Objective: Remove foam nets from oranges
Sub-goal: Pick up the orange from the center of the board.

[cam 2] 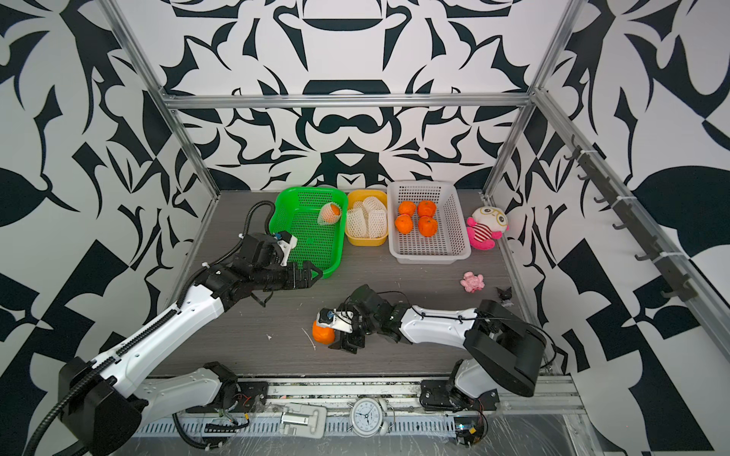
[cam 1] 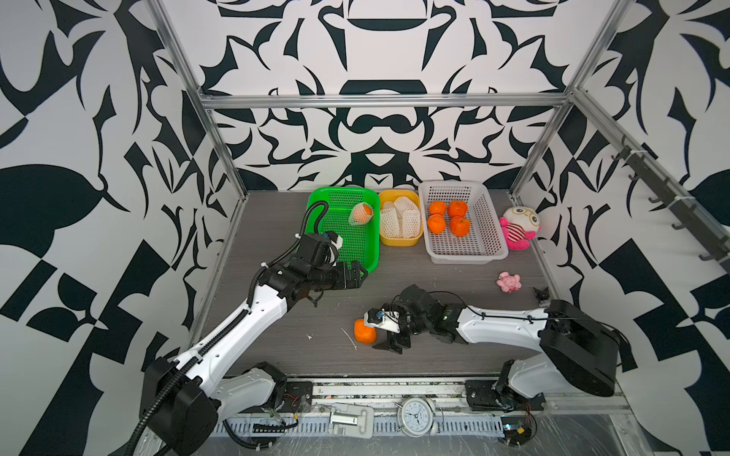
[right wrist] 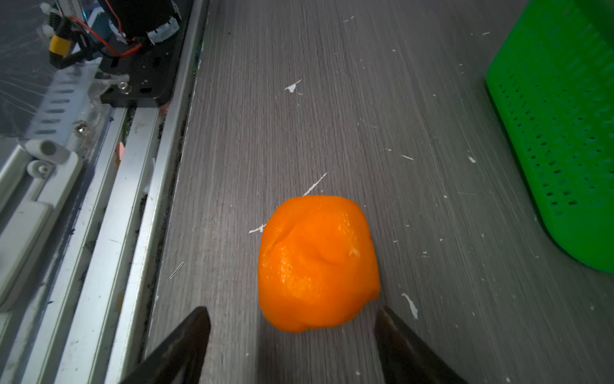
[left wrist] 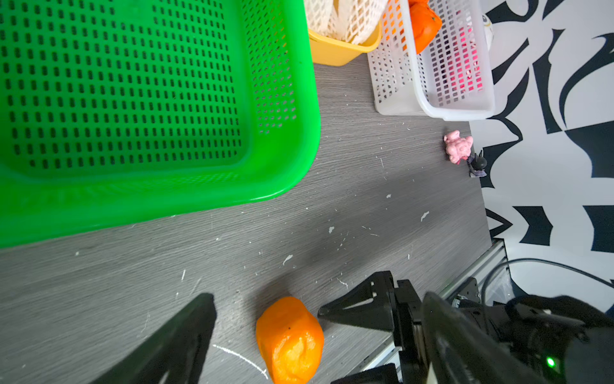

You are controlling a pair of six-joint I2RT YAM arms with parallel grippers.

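The right end effector [cam 1: 393,345] lies low over the tabletop [cam 1: 454,276] with its jaws released. In the right wrist view both fingertips [right wrist: 196,329] stand spread to either side of the near end of a bare orange [right wrist: 315,262], and neither presses on it. The fruit rests on the wood by itself, just ahead of the jaws, and its skin looks dented.

The left end effector [cam 1: 357,275] hangs beyond the right one, farther from the arm bases. Its jaws are wide apart and hold nothing, and its tips sit at the near corner of the green basket [cam 1: 351,244]. In its wrist view the bare orange lies ahead of it on the tabletop, near, between the lines of its spread fingers.

Well beyond the left end effector, at the far end of the green basket, a netted orange [cam 1: 361,213] lies on its side (one orange end pokes out of the white mesh). To that end effector's right and farther off, a yellow tub [cam 1: 399,241] stands just beside the green basket, packed with several loose foam nets [cam 1: 399,222]. Well beyond the right end effector, a white basket [cam 1: 466,244] holds four oranges [cam 1: 448,218], bare and clustered at its far end.
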